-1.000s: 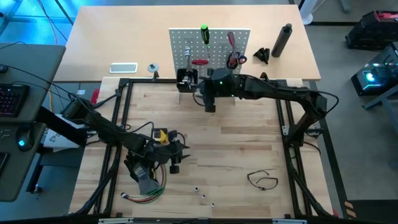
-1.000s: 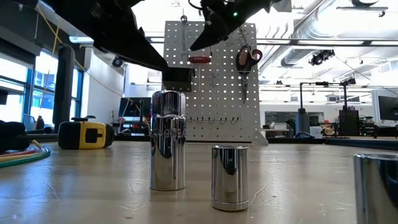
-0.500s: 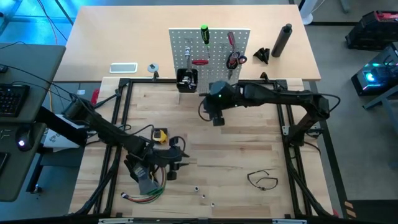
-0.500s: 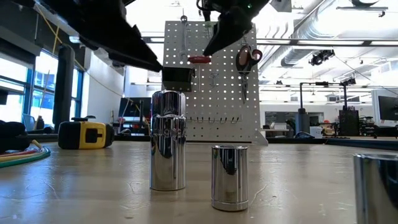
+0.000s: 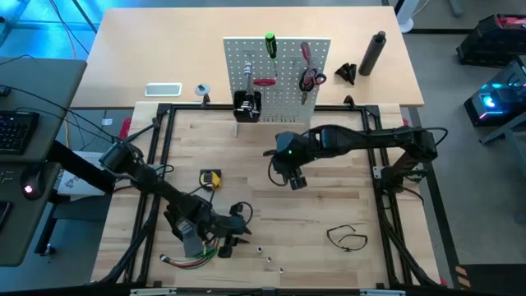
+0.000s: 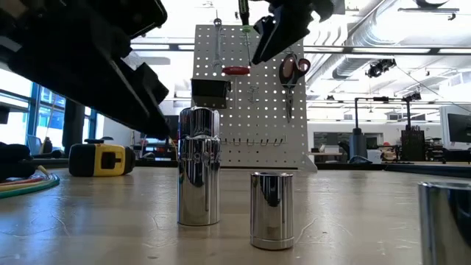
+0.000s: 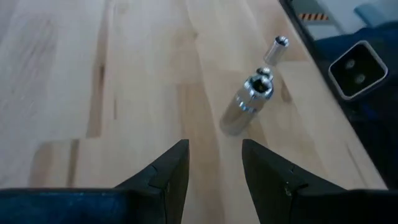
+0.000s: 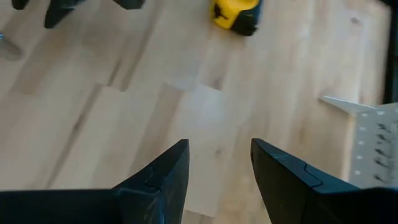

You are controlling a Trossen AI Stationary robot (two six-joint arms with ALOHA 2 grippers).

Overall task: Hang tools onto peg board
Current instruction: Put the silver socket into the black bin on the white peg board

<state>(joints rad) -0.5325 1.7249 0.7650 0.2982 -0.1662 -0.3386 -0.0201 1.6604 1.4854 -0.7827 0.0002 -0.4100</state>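
Right tool (image 5: 297, 182), parted and empty, has left the peg board (image 5: 283, 74); left tool (image 7: 214, 171) parted, arm blocking the low view

The right pincer (image 8: 217, 168) hangs open and empty over the wooden surface (image 8: 124, 112), yellow tape measure (image 8: 236, 12) well beyond.

Tape measure (image 5: 211, 178) btwn peg board (image 5: 277, 70) & bits (image 5: 269, 258).

Overhead, tabletop-level and wrist views; shared peg board (image 5: 277, 72).
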